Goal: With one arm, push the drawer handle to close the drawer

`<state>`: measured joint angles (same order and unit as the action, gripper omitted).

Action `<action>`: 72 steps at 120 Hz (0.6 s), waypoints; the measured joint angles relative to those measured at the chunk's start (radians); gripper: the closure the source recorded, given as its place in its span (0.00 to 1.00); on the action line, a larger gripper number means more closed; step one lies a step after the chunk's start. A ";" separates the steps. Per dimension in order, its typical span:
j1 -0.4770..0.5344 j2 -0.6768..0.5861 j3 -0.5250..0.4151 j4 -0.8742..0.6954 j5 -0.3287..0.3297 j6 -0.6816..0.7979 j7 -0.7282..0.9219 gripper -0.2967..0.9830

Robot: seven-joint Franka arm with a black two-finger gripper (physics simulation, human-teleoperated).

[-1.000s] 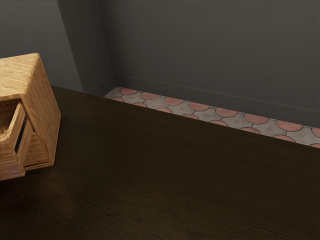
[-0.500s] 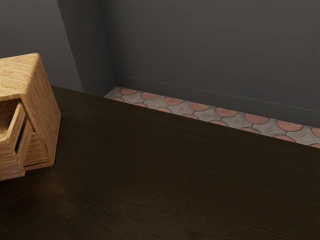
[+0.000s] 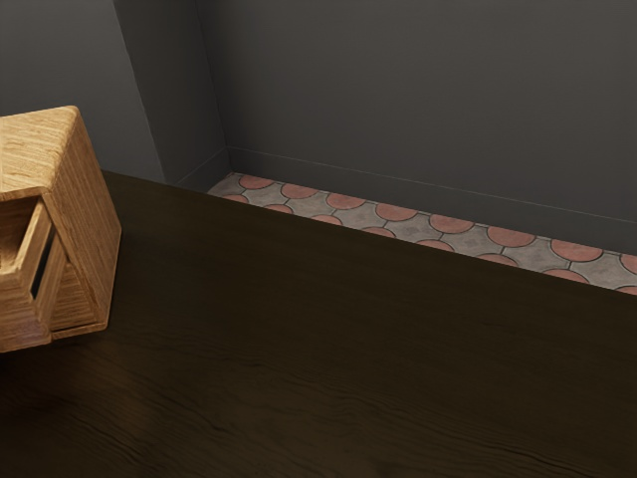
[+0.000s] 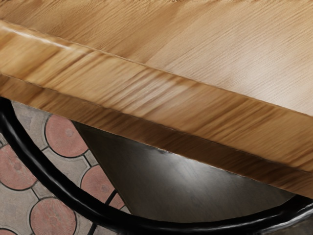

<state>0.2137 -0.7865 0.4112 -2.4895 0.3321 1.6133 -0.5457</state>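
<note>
Near: one dark, wood-grained table (image 3: 348,358). Beyond it lies tiled flooring (image 3: 398,212), pink rounds on grey; far side, dark grey walls (image 3: 418,90).

"What are you counting?"

"I'm counting one wooden box (image 3: 85,219) and one drawer (image 3: 15,319)."

"Are you finding more things?"

"Yes, I'm finding one black handle (image 4: 195,227) and one dark table (image 3: 348,349)."

"And what else?"

"I'm seeing one floor (image 3: 408,227), and more than one gray wall (image 3: 428,100) is showing too."
</note>
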 joint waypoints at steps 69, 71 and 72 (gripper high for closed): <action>-0.011 0.298 0.014 0.230 0.006 0.143 0.091 0.85; -0.011 0.308 0.014 0.239 0.005 0.145 0.095 0.85; -0.011 0.313 0.015 0.243 0.004 0.145 0.097 0.85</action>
<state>0.2025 -0.4738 0.4257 -2.2468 0.3362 1.7585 -0.4484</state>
